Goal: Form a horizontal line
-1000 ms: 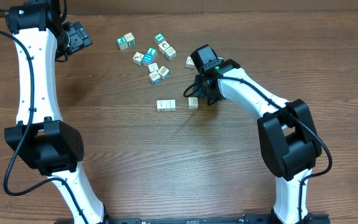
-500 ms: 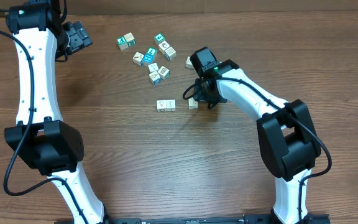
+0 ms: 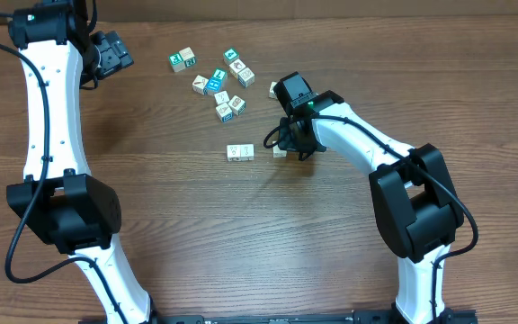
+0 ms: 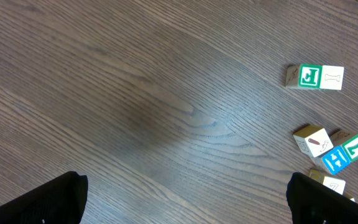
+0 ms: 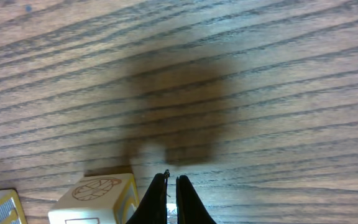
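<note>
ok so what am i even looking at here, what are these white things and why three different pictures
Those are two white robot arms at a wooden table, each ending in a two-finger gripper. The wide picture comes from a camera above; the other two come from cameras on the wrists, looking down along each gripper. Small wooden letter blocks lie on the table: a loose bunch, a pair touching side by side, and a single block near it. The left gripper is open and holds nothing. The right gripper is shut on nothing, its tip down beside that single block.
</note>
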Robot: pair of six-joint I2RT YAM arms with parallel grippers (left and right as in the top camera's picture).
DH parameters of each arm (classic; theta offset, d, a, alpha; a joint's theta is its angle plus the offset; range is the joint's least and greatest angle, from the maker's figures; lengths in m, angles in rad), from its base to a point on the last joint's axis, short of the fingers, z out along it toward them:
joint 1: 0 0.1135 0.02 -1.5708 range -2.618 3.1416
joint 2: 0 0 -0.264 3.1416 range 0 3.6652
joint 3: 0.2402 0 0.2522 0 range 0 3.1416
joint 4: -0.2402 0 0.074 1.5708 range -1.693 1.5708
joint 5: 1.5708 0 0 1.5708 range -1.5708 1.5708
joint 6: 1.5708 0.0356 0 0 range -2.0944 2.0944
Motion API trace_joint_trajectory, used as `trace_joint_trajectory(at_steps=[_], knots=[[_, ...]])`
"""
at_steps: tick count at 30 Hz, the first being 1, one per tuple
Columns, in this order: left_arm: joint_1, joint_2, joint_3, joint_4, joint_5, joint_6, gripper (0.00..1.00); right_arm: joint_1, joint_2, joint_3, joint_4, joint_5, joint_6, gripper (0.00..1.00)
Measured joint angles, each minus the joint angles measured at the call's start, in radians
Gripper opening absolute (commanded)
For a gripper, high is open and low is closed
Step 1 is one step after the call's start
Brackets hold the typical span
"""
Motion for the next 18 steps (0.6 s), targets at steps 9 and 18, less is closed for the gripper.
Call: trace_joint_trajectory(at_steps=[9, 18], knots=[[0.000, 0.000, 0.000, 0.000, 0.000, 0.000, 1.00, 0.003, 0.000, 0.000, -0.005, -0.035, -0.031, 0.04], [0.000, 0.000, 0.000, 0.000, 0.000, 0.000, 1.00, 0.003, 0.000, 0.000, -0.005, -0.082, -0.068, 0.04]])
